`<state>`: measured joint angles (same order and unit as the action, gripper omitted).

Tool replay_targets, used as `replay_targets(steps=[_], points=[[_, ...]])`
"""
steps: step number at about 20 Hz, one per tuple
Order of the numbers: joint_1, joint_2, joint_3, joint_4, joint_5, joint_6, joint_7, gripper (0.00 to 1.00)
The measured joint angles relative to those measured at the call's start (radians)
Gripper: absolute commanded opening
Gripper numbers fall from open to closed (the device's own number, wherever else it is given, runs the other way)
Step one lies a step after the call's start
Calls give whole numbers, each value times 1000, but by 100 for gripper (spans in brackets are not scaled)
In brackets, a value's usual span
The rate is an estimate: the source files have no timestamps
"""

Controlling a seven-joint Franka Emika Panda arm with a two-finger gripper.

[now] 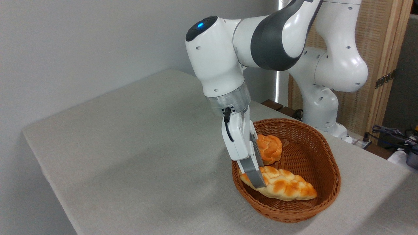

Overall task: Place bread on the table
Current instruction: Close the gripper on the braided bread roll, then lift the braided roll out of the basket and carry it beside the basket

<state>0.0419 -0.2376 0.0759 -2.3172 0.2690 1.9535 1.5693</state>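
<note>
The bread (287,187), a long braided golden loaf, lies in the front of a brown wicker basket (333,169). My gripper (258,182) reaches down into the basket's left side and is closing on the loaf near its left end. One grey finger (254,174) crosses the front of the loaf, while the other is hidden behind it. The loaf's left end sits a little higher than its right end, which rests on the basket floor. The table (130,147), covered in light grey cloth, stretches left of the basket.
A small round orange bun (270,148) sits in the basket behind the loaf, just right of the gripper body. The arm's white base (321,111) stands behind the basket. Cables and gear (396,137) lie at the far right edge.
</note>
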Motion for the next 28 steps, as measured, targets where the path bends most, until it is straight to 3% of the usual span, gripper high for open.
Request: replay_targets(steps=[2, 7, 13, 18, 20, 23, 25, 28], points=[[0, 0, 0, 0, 0, 0, 0, 19], [0, -6, 0, 1, 0, -28, 0, 0], [0, -25, 0, 70, 0, -137, 0, 0], [-1, -25, -6, 169, -13, -146, -1, 0], [-4, -12, -11, 231, -82, -146, -6, 0], [-7, 60, -22, 364, -238, -146, -29, 0], [-8, 144, -47, 467, -293, -146, -141, 0], [-10, 270, -97, 590, -311, -143, -395, 25]])
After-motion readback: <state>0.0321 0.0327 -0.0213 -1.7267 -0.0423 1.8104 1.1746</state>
